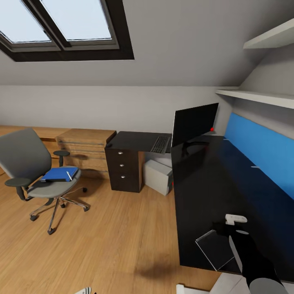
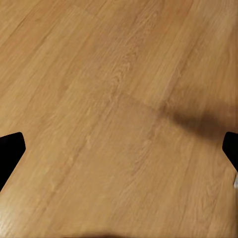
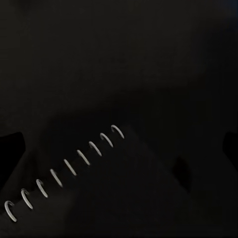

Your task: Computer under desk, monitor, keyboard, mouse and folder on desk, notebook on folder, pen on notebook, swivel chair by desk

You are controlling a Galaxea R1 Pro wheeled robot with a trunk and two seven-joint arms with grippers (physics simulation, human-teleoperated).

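Nearest you, your right tool (image 1: 231, 228) hangs over the near end of the black worktop (image 1: 200, 183), just beside the notebook (image 1: 215, 248), which lies flat by the front edge; the right wrist view looks down on its spiral rings (image 3: 64, 168), with the finger tips wide apart at the frame's sides, so that tool is spread and holds nothing. Your left tool (image 2: 119, 148) points at bare wood floor (image 2: 99, 99), its tips likewise spread wide. Farther along the worktop stands the monitor (image 1: 194, 122), with the keyboard (image 1: 161, 144) just beside it on the shorter wing. Under that wing the computer (image 1: 158, 176) sits on the floor next to the drawers (image 1: 122, 169). Well apart to your left, the chair (image 1: 36, 171) carries the blue folder (image 1: 59, 174) on its seat, a thin white pen (image 1: 68, 175) lying on the folder
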